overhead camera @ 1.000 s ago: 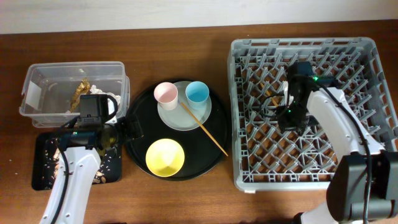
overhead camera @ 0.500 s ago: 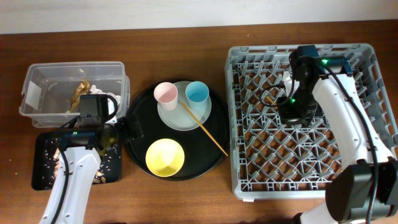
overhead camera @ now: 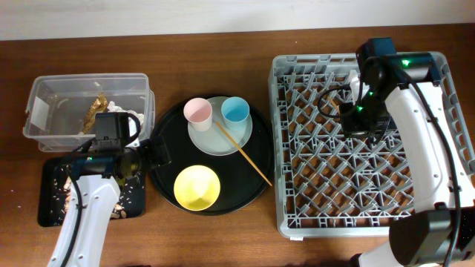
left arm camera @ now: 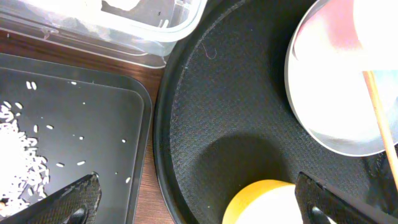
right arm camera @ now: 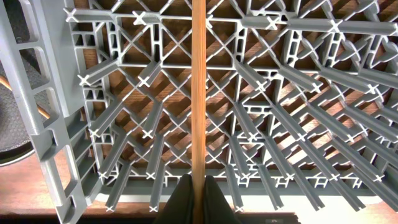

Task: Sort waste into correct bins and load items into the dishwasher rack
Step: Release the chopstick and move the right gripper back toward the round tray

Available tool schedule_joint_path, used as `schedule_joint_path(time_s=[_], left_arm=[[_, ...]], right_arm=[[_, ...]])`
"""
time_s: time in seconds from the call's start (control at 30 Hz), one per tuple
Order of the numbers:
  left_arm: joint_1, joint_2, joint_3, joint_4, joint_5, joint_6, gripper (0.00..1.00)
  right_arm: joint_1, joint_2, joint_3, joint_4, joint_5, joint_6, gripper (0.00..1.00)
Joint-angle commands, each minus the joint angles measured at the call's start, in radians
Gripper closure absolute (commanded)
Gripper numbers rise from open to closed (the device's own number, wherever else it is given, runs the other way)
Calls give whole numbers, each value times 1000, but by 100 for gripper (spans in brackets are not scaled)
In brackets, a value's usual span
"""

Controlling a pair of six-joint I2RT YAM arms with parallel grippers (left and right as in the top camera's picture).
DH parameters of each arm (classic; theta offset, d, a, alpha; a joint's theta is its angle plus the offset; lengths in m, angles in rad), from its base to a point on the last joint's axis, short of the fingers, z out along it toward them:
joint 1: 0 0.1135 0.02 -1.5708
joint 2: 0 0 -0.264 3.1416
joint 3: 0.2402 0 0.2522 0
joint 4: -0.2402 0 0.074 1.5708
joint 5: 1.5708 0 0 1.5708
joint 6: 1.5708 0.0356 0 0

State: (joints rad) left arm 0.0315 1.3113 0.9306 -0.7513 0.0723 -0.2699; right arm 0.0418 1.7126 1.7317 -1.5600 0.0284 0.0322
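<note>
My right gripper is shut on a wooden chopstick and holds it above the pegs of the grey dishwasher rack; overhead it hovers over the rack's back part. My left gripper is open and empty, straddling the gap between the shallow black tray and the yellow bowl. The second chopstick lies across the grey plate, beside the pink cup and blue cup. The clear tub holds the wrapper and tissue.
A large round black tray carries the plate, cups and yellow bowl. Pale food scraps lie in the shallow black tray at front left. Bare wooden table surrounds everything.
My right gripper has risen and moved toward the rack's back right with the chopstick. The rack has shifted slightly. The left arm has not moved.
</note>
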Motion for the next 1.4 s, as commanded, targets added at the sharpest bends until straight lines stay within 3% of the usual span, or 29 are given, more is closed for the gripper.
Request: schedule_joint_path(time_s=[0.0,0.07,0.2,0.33,0.5,0.6,0.87,1.03,1.37], left_arm=[[4,0,15,1,11,1,1],[4,0,15,1,11,1,1],[4,0,15,1,11,1,1],[4,0,15,1,11,1,1],[4,0,15,1,11,1,1],[4,0,15,1,11,1,1],[4,0,15,1,11,1,1],[4,0,15,1,11,1,1],[4,0,15,1,11,1,1]], right_arm=[[-4,-14,14,4,8,21,79],[-4,-14,14,4,8,20,71],[-4,-14,14,2,8,21,66],[-3,-14,14,0,-10,20,66],[6,-14,14,11,-289,0,67],[40,-14,6,38,-351,3,67],[236,-13,-183,294,-333,131,67],[342,-13,-333,487,-216,243,66],[384,-6,-443,600,-95,269,67]])
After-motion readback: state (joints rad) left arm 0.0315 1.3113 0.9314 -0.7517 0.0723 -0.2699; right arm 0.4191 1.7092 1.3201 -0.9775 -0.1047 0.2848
